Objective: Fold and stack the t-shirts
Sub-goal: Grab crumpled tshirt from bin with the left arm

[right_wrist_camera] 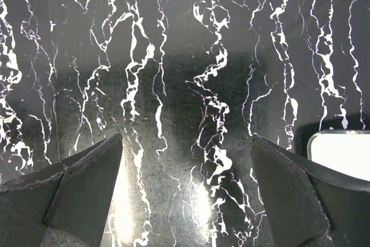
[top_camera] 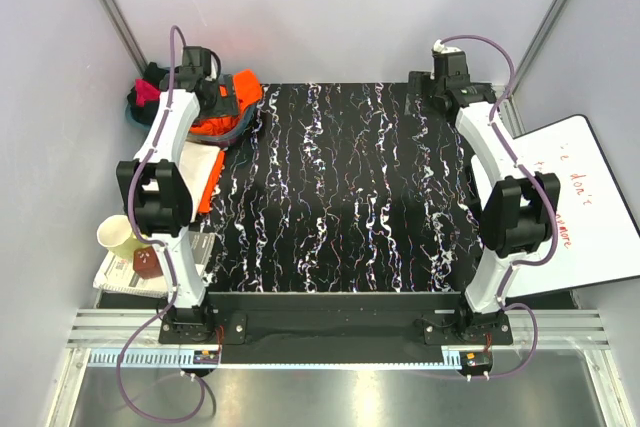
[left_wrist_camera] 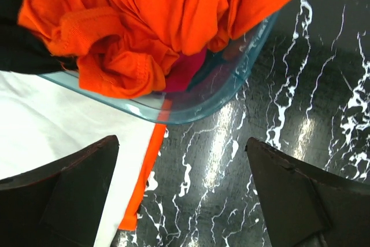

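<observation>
Caught the left gripper (left_wrist_camera: 179,160) with jaws spread wide and clasping nothing, hanging just above the near rim of the teal basket (left_wrist_camera: 191,107) at the far left corner of the table (top_camera: 340,197). Found the orange shirt (left_wrist_camera: 156,15) crumpled in a heap inside that basket and spilling over its edge, with a sliver of magenta shirt (left_wrist_camera: 185,70) showing beneath it and a black shirt (left_wrist_camera: 17,44) pressed against its left side. Showed a white shirt (left_wrist_camera: 58,120) lying flat on the table just in front of the basket, on top of another orange cloth (left_wrist_camera: 144,183) peeking out along the right edge. Framed the right gripper (right_wrist_camera: 186,148) likewise wide apart and empty, poised over bare marbled tabletop at the far right corner, well apart from every shirt. Picked up a corner of the white board (right_wrist_camera: 341,154) just beside the right finger in the wrist view, and from above placed the board over the table's right side. Spotted a mug near the left arm's base.
</observation>
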`<state>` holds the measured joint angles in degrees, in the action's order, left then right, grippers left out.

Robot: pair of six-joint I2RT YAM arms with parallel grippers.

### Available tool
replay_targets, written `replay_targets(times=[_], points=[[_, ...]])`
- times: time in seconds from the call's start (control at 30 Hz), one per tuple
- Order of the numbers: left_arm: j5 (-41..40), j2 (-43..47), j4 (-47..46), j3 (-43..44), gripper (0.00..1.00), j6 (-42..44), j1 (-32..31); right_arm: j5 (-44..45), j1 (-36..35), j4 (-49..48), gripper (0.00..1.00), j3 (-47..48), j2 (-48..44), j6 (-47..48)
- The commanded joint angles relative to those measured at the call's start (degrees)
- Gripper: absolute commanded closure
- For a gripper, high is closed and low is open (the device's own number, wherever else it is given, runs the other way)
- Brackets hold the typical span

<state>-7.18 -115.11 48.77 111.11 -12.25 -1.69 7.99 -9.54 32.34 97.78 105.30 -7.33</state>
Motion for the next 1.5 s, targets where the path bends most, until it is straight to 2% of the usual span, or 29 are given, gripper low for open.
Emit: replay_targets(times=[0.0, 0.2, 0.37, 0.57, 0.8, 1.13, 1.2, 1.27, 1.4, 1.47], points=[[1.65, 2.79, -3.6, 2.27, 0.01, 1.61, 0.9, 0.54, -1.27, 0.62, 0.0, 3.56, 1.14, 1.0], [-1.17, 1.12, -4.91, 5.25, 0.01, 1.27, 1.69, 1.24, -1.97, 2.55, 0.0, 4.88, 2.19, 2.5], [6.02, -5.02, -5.09, 12.81, 0.01, -2.33, 7.22, 1.86, -1.97, 2.82, 0.0, 4.7, 2.28, 2.85], [10.69, -13.19, -5.27, 17.12, 0.01, -3.66, 9.51, 1.59, -1.97, 4.05, 0.0, 4.88, 2.98, 2.5], [17.98, -21.29, -7.02, 24.23, 0.01, -6.82, 9.25, 0.36, -2.06, 5.01, 0.0, 4.88, 3.25, 1.88], [21.68, -25.33, -9.93, 22.05, 0.01, -9.11, 6.27, -0.25, -2.06, 5.72, 0.0, 3.83, 3.16, 1.71], [21.77, -26.13, -10.1, 22.04, 0.06, -9.37, 5.91, -0.34, -2.06, 5.9, 0.0, 3.82, 3.25, 1.71], [21.51, -27.27, -10.1, 21.96, 0.17, -9.63, 5.65, -0.43, -2.06, 5.98, 0.0, 3.82, 3.16, 2.06], [19.14, -28.85, -10.8, 22.13, 0.22, -10.42, 5.47, -0.08, -2.06, 6.07, 0.0, 3.47, 2.99, 2.5], [18.26, -29.21, -11.42, 22.48, 0.28, -10.69, 5.47, -0.17, -2.06, 6.16, 0.0, 3.21, 2.81, 2.59]])
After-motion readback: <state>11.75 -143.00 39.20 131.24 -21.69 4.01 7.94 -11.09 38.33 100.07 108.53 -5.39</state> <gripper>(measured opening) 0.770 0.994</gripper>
